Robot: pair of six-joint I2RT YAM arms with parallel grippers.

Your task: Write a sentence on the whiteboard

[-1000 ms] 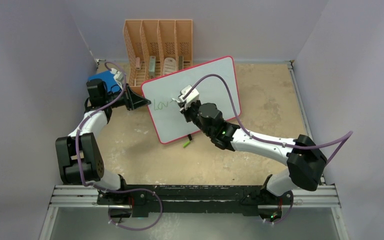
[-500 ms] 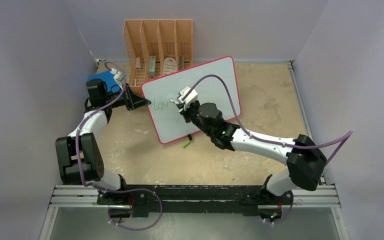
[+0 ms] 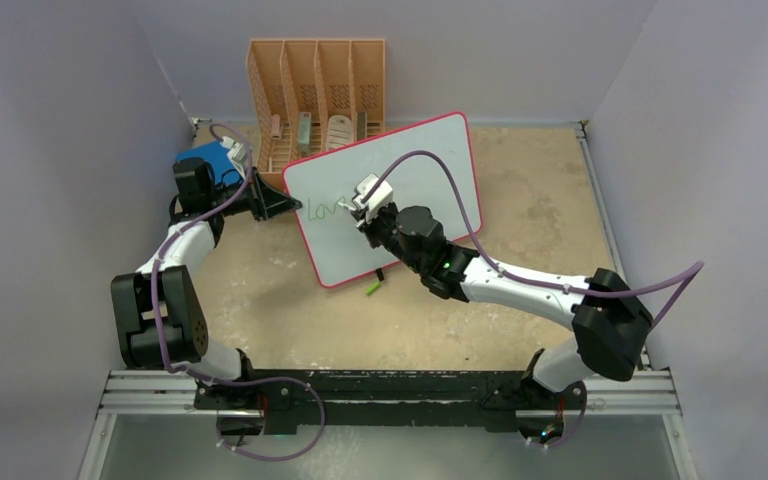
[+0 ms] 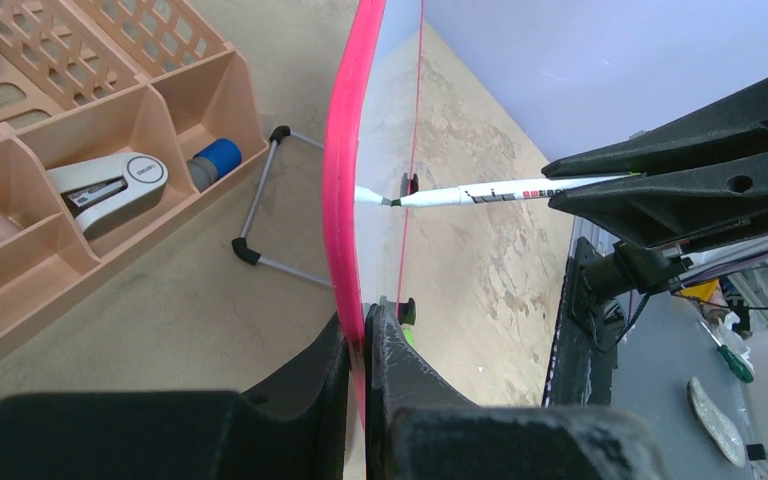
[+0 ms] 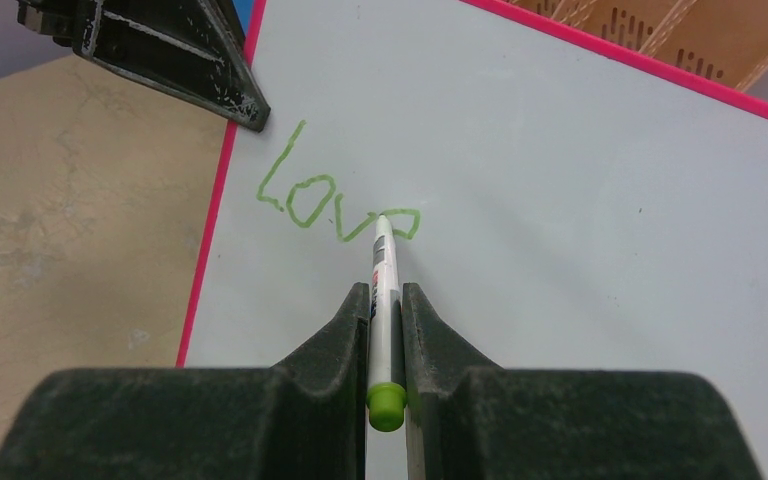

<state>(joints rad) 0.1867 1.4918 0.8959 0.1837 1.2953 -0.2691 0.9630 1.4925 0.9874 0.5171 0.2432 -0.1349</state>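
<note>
"So, what's over on the far left?"

"A blue book [image 3: 203,160] lies flat on the table [image 3: 540,200], behind the wrist of the left arm. Next to it, the left gripper [image 4: 365,325] is clamped on the pink rim of the whiteboard [image 3: 420,165] at its left edge, with one finger on each face."

"And behind the board?"

"A tan desk rack [image 3: 317,80] stands against the back wall. One slot holds what looks like a stapler [image 4: 108,185], though I can't be sure from this angle. The board is about mid-table, just in front of the rack, leaning back on a wire stand [image 4: 275,215]."

"Anything written on it?"

"Green writing [image 5: 310,200] on the left part of the white face. It reads 'Lov', then a fourth letter partly hidden behind the pen tip."

"Who has the pen?"

"The right gripper [image 5: 387,292]. Its two fingers are squeezed tight around a white pen [image 5: 384,260] with a green end, and the tip touches the board at that last letter."

"Anything on the table nearby?"

"A small green piece [image 3: 372,288] lies just beside the board's near edge, by a black foot [image 3: 379,273]."
</note>
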